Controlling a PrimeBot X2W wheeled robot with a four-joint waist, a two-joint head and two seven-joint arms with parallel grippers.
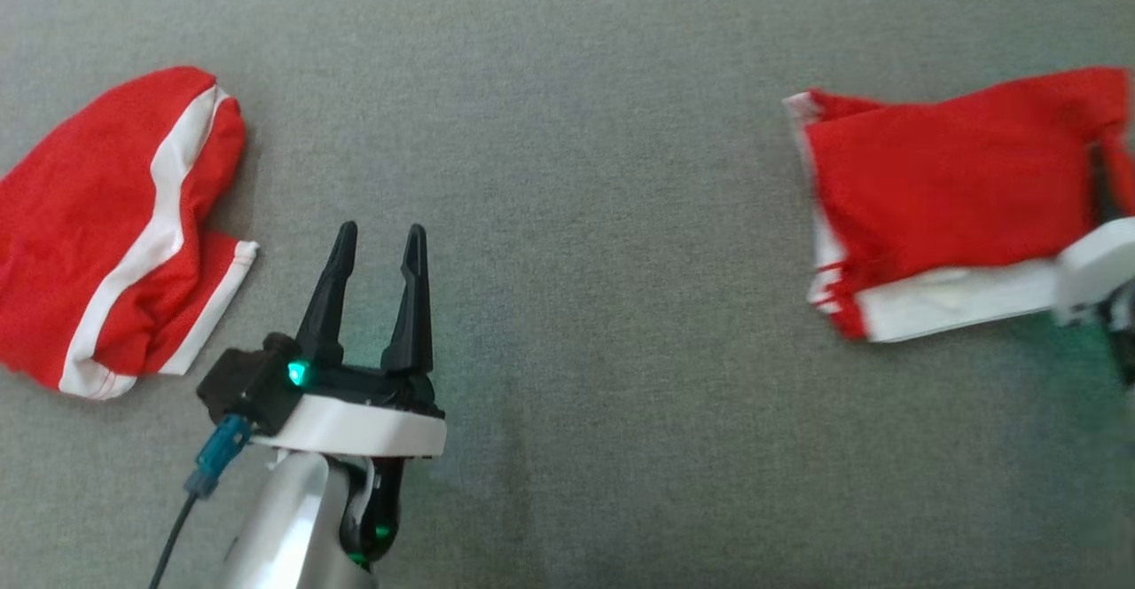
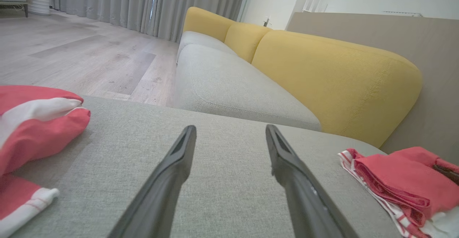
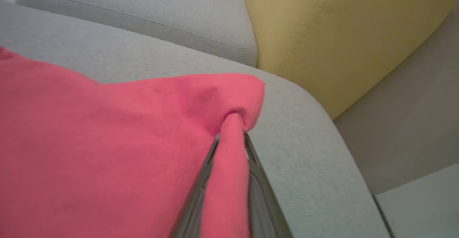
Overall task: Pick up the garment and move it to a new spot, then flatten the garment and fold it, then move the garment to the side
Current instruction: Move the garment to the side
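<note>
At the far left of the grey seat [image 1: 603, 216] lies a crumpled red garment [image 1: 97, 216] with white stripes, bunched up, one white-edged corner pointing right toward the middle. Just to the right of it and nearer the robot, the left tool [image 1: 381, 232] hangs over bare grey fabric with its two dark fingers spread wide and nothing between them. It stands close to the crumpled piece, apart from it. In the left wrist view the same fingers frame an open stretch of the seat, with the yellow backrest [image 2: 322, 73] beyond, and the wooden floor [image 2: 89, 51] and grey curtains [image 2: 125, 1] far off to the left.

Well to the right, across the bare middle of the seat, rests the folded red garment [image 1: 940, 181], a rough rectangle with white trim along its left and near edges. It lies close to the seat's right end. The right tool [image 3: 231, 141] is clamped narrow on this garment's right edge. In the right wrist view a pinch of red cloth is gathered between the two dark fingers, and the fabric puckers at their tips. The rest of the garment spreads away to the left over the grey seat.
</note>
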